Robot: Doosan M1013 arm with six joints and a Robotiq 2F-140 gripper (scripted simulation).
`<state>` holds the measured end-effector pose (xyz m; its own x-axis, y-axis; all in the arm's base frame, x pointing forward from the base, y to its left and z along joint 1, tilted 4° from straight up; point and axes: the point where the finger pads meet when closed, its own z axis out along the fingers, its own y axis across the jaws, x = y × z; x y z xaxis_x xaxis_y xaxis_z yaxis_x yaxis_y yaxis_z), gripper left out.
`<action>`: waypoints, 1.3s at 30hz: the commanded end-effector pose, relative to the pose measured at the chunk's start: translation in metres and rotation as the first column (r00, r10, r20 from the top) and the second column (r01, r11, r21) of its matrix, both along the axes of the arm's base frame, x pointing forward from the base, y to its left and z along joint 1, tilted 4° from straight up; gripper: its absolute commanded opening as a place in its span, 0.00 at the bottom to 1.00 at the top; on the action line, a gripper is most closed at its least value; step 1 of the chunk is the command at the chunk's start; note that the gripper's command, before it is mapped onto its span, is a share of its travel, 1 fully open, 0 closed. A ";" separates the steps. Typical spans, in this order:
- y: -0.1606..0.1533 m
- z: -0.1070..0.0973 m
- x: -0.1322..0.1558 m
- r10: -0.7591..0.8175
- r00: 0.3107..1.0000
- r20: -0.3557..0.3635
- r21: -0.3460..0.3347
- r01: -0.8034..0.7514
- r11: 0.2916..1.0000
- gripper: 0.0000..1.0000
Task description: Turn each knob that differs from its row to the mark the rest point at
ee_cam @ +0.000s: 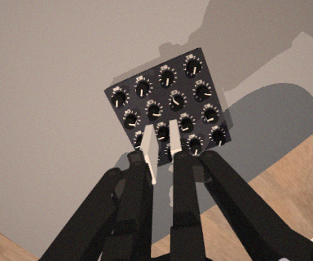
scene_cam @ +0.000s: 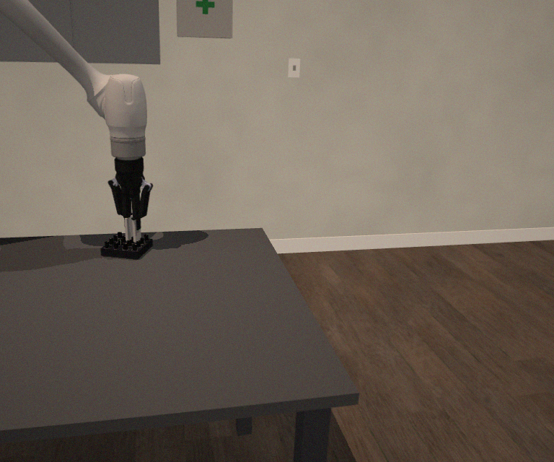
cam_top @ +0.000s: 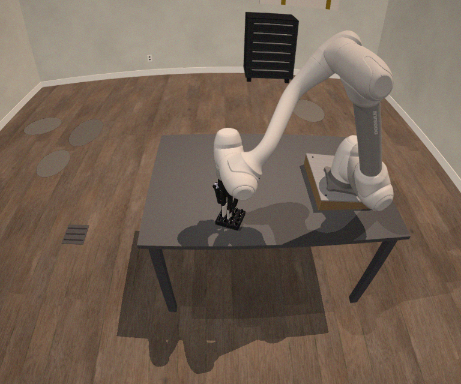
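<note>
The black knob box (cam_top: 228,225) (scene_cam: 118,254) (ee_cam: 153,73) stands on the table, its printed names toward the top of the wrist view. My gripper (cam_top: 226,215) (scene_cam: 133,240) (ee_cam: 163,134) points down, slightly open, its pale fingertips low on either side of knob B3 (ee_cam: 162,133) with gaps showing. Knob C2 (ee_cam: 177,102) points up-left in the wrist view; C1 (ee_cam: 203,92), C3 (ee_cam: 154,110) and C4 (ee_cam: 131,120) point right and slightly down. Row D's lines point roughly down; B1 (ee_cam: 209,114) and B2 (ee_cam: 186,123) point down-left. The fingers hide A4 and partly A3 and B4.
Neighbouring knobs stand close around the fingers. The grey table (cam_top: 189,165) (scene_cam: 168,323) has its long edge near the box in the top view. The arm's base plate (cam_top: 316,165) is on the right there. A black drawer cabinet (cam_top: 270,47) stands by the far wall.
</note>
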<state>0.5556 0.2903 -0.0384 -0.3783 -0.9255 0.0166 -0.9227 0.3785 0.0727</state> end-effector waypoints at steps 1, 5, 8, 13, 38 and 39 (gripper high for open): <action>0.000 0.000 0.000 0.000 1.000 0.000 0.000 0.000 1.000 0.12; 0.000 0.000 0.000 0.000 1.000 0.000 0.000 0.000 1.000 0.12; 0.000 0.000 0.000 0.000 1.000 0.000 0.000 0.000 1.000 0.12; 0.000 0.001 0.000 0.000 1.000 0.000 0.000 0.000 1.000 0.12; 0.000 0.038 0.003 0.000 1.000 0.000 0.000 0.000 1.000 0.12; 0.000 0.038 0.003 0.000 1.000 0.000 0.000 0.000 1.000 0.12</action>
